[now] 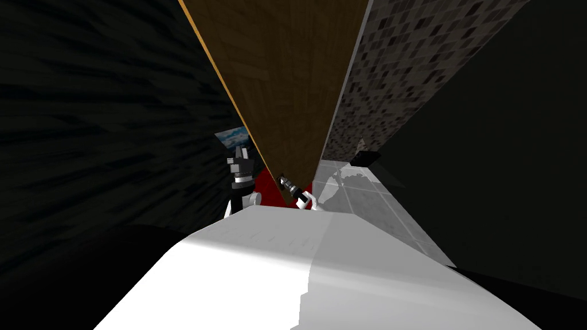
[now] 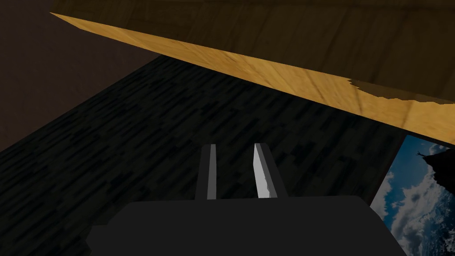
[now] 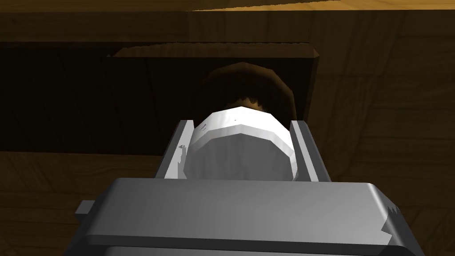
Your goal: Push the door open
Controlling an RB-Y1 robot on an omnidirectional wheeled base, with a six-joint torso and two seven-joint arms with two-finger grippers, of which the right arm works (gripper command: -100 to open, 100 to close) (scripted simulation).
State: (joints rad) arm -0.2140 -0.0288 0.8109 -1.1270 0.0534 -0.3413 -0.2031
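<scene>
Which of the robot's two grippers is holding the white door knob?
The right gripper: its fingers press the white knob on the brown door. The left gripper holds nothing.

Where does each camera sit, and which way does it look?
Head: on the head, looking steeply down at the brown door; left gripper and right gripper show.
Left wrist: on that hand, facing a dark wall; own fingers open.
Right wrist: on that hand, facing the door; fingers grip a white knob.
All share the door.

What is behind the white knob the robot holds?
Behind the knob, in the right gripper, sits a brown round collar on the wooden door. The knob covers its middle.
</scene>
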